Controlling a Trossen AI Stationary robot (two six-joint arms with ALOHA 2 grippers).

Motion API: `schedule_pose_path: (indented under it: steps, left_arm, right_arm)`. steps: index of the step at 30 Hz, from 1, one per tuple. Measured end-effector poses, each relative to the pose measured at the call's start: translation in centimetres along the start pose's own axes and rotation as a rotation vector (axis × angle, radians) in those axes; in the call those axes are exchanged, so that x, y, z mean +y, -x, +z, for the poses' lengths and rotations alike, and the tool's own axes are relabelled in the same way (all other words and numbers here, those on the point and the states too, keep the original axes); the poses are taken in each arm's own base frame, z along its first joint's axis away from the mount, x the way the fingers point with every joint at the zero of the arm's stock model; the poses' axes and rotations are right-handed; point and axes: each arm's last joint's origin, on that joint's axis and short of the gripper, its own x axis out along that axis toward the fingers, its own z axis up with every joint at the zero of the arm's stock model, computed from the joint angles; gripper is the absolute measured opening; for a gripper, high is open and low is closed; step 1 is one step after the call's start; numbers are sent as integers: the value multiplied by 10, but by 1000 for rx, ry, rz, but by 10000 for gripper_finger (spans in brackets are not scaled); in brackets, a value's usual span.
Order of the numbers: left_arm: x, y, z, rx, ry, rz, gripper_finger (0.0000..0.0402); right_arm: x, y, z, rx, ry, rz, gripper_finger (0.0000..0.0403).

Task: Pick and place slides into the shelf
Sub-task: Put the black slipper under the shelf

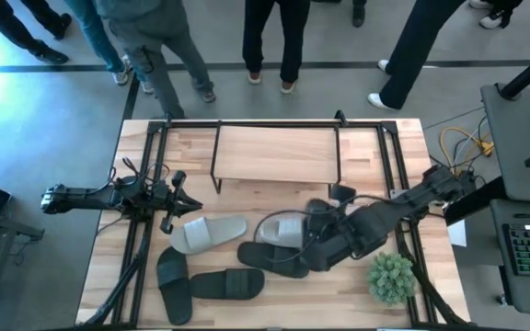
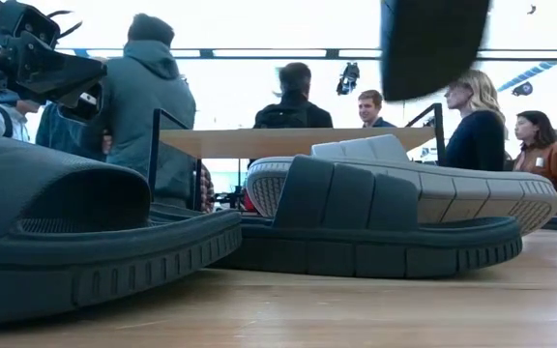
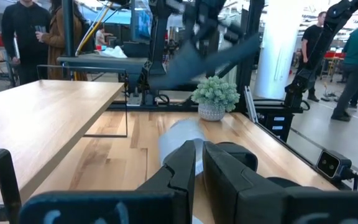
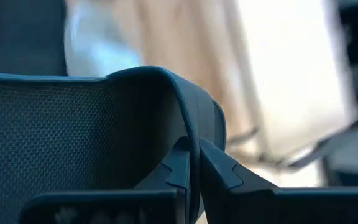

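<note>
I count nothing on the shelf (image 1: 274, 152) yet: my right gripper (image 4: 193, 163) is clamped on one dark slide's (image 4: 73, 124) strap mid-table, left gripper (image 3: 199, 163) together and empty near the left edge, remaining slides (image 1: 208, 233) along the table's front.

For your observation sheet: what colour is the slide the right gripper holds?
Dark grey-black slide, clearest in the right wrist view.

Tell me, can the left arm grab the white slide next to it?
Probably yes. The left end effector, shut and empty, sits right by the white slide, and nothing lies between them. It would have to open first.
</note>
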Motion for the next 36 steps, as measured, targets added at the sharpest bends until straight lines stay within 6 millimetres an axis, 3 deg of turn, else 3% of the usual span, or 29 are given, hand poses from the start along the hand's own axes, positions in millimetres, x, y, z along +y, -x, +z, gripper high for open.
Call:
schedule_pose_path:
  steps: [3, 5, 9, 14, 19, 23, 30, 36]
  left_arm:
    - [0, 0, 0, 3, 0, 0, 17]
    - [0, 0, 0, 1, 0, 0, 17]
    - [0, 0, 0, 1, 0, 0, 17]
    - [0, 0, 0, 1, 0, 0, 17]
    - [0, 0, 0, 2, 0, 1, 17]
    - [0, 0, 0, 2, 0, 0, 17]
    - [0, 0, 0, 0, 0, 0, 17]
    - [0, 0, 0, 2, 0, 0, 17]
  right_arm:
    - [-17, 9, 17, -109, 59, -90, 13]
    - [-34, 3, 27, -104, 97, -137, 13]
    - [-70, -25, 41, -3, 207, -219, 13]
    - [-106, -65, 44, 124, 344, -286, 13]
    - [-120, -86, 37, 70, 427, -315, 13]
    - [-131, -101, 19, 57, 433, -332, 13]
    - [-148, -110, -4, 28, 391, -359, 13]
    - [-146, -109, -6, -21, 391, -363, 13]
